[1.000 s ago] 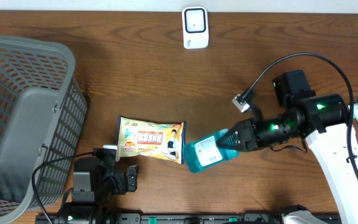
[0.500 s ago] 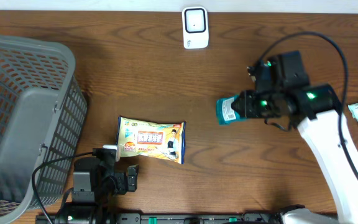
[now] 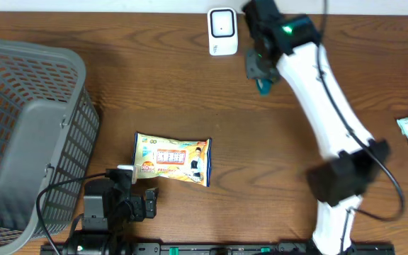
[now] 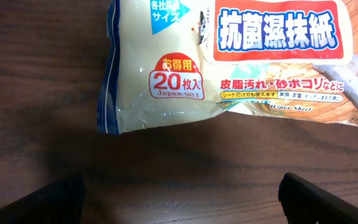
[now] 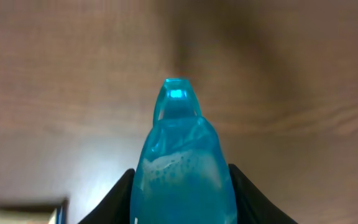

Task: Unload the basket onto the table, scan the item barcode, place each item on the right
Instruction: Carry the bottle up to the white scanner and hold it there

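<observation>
Overhead: right gripper sits at the table's far edge, just beside the white scanner, clamped on the blue packet. Only the right wrist view shows the grip itself, with both fingers pressed to the sides of the soft packet.

Left gripper: jaws wide apart, holding nothing, near the wipes packet. Only the left wrist view makes its print readable: "抗菌濕抹紙", "20枚入", "Japan No.1".

Grey basket at the left.

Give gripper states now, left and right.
Left gripper: open, holding nothing.
Right gripper: closed on the blue packet.
</observation>
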Available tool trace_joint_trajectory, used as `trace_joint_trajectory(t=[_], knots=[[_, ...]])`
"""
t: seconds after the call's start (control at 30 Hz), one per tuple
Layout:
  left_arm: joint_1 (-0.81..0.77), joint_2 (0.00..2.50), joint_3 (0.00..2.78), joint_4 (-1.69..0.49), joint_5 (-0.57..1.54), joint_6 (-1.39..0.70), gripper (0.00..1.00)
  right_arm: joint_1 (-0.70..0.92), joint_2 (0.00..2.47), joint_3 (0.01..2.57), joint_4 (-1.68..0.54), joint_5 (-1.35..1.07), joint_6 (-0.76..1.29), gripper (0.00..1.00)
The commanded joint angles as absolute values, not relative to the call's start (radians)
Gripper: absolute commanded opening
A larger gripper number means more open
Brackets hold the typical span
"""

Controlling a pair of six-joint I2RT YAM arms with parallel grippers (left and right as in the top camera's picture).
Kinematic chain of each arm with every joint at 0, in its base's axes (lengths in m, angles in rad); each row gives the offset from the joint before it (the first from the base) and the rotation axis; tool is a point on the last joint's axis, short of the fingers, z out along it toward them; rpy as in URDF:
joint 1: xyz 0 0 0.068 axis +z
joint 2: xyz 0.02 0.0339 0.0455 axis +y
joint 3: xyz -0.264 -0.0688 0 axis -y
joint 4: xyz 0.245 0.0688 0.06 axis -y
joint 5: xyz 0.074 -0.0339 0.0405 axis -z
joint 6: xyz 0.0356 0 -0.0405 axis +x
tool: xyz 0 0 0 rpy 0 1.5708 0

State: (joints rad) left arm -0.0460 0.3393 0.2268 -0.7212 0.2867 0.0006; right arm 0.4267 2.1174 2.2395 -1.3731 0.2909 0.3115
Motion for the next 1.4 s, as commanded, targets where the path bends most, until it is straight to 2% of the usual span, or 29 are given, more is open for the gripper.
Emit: trace_joint_trajectory(t=[0.0,0.23,0.4,0.47,0.6,0.67,0.7,0.9,1.37], knots=[[-0.044,0.337,0.232,-0.721,0.295,0.007,0.99,0.463,2.248,2.426,-1.407,0.512,0.329,0.01],[-0.044,0.337,0.232,-0.721,0.295,0.007,1.00,0.552,2.428,2.576,-1.328,0.814,0.244,0.01],[-0.043,0.337,0.232,-0.721,0.295,0.007,0.99,0.618,2.521,2.576,-1.058,1.239,-0.016,0.01],[-0.044,0.337,0.232,-0.722,0.295,0.007,0.99,0.636,2.562,2.576,-0.815,1.384,-0.254,0.01],[-0.043,0.337,0.232,-0.722,0.295,0.007,0.99,0.648,2.659,2.575,-0.046,1.468,-0.963,0.01],[-0.044,0.337,0.232,-0.722,0.295,0.007,0.99,0.648,2.695,2.575,0.224,1.467,-1.145,0.01],[-0.044,0.337,0.232,-0.721,0.295,0.007,0.99,0.645,2.708,2.575,0.285,1.463,-1.200,0.01],[-0.044,0.337,0.232,-0.722,0.295,0.007,0.99,0.632,2.717,2.537,0.155,1.440,-1.135,0.01],[-0.044,0.337,0.232,-0.721,0.295,0.007,0.99,0.641,2.719,2.373,0.157,1.335,-1.059,0.01]])
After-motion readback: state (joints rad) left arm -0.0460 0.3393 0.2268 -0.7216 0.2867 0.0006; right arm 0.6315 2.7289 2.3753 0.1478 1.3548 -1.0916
